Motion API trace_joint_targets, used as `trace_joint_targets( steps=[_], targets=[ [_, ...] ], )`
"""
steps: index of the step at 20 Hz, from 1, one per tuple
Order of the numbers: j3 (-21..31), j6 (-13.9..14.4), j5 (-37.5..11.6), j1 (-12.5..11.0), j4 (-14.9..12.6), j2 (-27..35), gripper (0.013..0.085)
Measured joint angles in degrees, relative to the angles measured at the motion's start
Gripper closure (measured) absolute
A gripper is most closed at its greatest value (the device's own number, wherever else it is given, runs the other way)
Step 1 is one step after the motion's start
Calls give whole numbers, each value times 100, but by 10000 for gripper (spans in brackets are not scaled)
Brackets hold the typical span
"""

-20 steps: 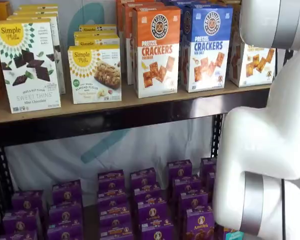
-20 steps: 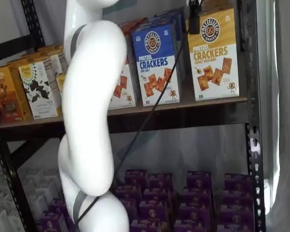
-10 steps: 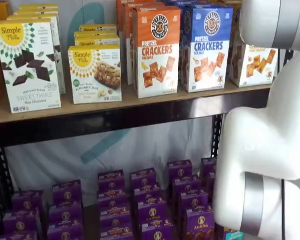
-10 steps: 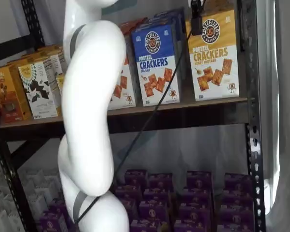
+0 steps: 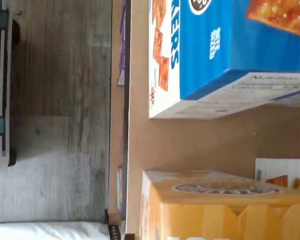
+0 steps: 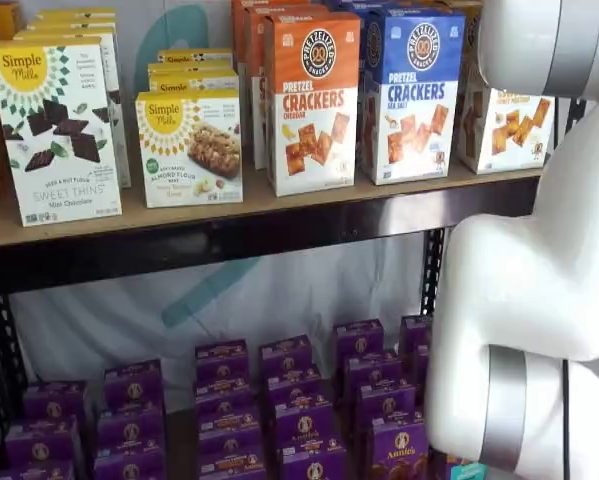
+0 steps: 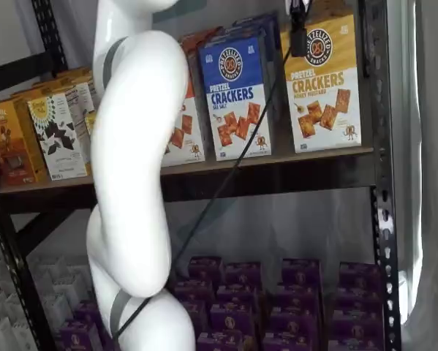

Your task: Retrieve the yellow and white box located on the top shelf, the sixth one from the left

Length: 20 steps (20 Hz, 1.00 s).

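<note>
One black claw finger overlaps the yellow and white box; grip unclear.

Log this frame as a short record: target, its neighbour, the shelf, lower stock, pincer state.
target: yellow and white box, upright at the right end of the top shelf, also visible in a shelf view
neighbour: blue box standing beside it, a gap between them
lower stock: purple boxes in rows below
pincer: one dark finger at the target's upper corner; open or shut unclear
held: nothing seen gripped
</note>
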Motion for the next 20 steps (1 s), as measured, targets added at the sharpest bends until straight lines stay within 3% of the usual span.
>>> trace_joint_targets(
  steps=[4, 11, 14, 20],
  targets=[
    [-25, 1, 3, -8, 17, 17, 330],
    [-75, 3, 21, -8, 14, 45, 330],
    [-107, 1, 56, -20, 26, 66, 410],
    [-33, 10, 94, -73, 154, -19, 410]
  ],
)
